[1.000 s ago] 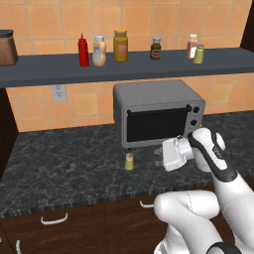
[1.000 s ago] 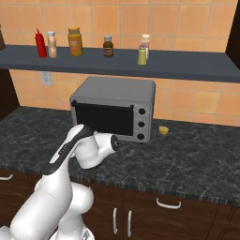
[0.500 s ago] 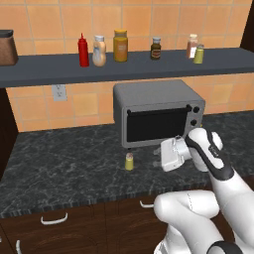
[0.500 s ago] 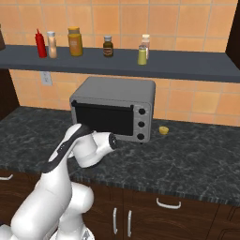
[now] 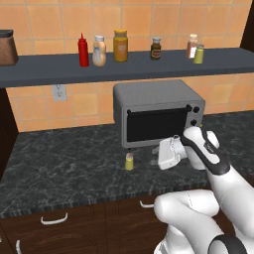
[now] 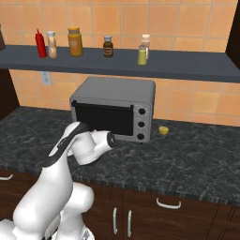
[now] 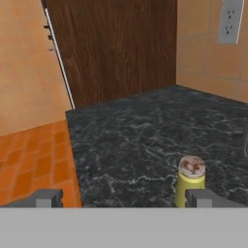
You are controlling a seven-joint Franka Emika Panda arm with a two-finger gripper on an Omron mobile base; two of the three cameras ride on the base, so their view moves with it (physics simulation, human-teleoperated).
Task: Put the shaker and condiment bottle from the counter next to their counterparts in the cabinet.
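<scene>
The shaker [image 5: 129, 161], tiny and yellow-green with a pale cap, stands on the dark counter [image 5: 64, 163] in front of the toaster oven's left corner. My gripper [image 5: 161, 157] hovers low just right of it, pointing left. In the hand view the shaker [image 7: 191, 186] stands just beyond the right fingertip [image 7: 201, 197], and the gripper [image 7: 123, 197] is open and holds nothing. The peach condiment bottle [image 5: 99, 51] stands on the cabinet shelf [image 5: 49, 69] beside the red squeeze bottle [image 5: 83, 50]. A pinkish shaker [image 5: 192, 46] and a yellow-green shaker [image 5: 199, 54] stand further right on the shelf.
A grey toaster oven [image 5: 158, 114] stands at the back of the counter, close behind my hand. A mustard jar [image 5: 120, 45], a dark bottle [image 5: 156, 48] and a brown canister [image 5: 6, 47] share the shelf. A small yellow thing [image 6: 163, 130] lies right of the oven.
My hand has crept a little to the left, toward the shaker on the counter. Nothing else has moved.
</scene>
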